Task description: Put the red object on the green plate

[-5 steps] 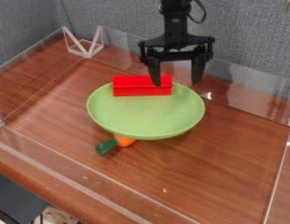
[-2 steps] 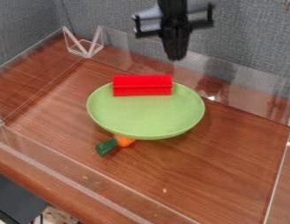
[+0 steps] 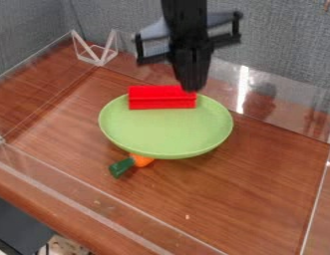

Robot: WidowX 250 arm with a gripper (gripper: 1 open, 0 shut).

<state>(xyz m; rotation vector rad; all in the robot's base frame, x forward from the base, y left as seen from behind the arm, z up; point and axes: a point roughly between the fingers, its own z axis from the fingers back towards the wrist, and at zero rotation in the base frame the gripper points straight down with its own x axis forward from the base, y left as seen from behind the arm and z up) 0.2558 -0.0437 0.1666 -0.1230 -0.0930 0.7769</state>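
The red object (image 3: 160, 97), a small bright red block, lies on the far part of the green plate (image 3: 167, 129), which sits in the middle of the wooden table. My gripper (image 3: 192, 84) hangs pointing down above the plate's far right side, just right of the block's end. Its dark fingers are pressed together with nothing between them. The block is not touched by the fingers.
A small orange and dark green item (image 3: 130, 164) rests against the plate's near rim. A white wire stand (image 3: 96, 46) sits at the back left corner. Clear plastic walls (image 3: 280, 95) ring the wooden table.
The gripper went from open beside the block to shut, rose, and came nearer to the camera. The red block stayed on the plate.
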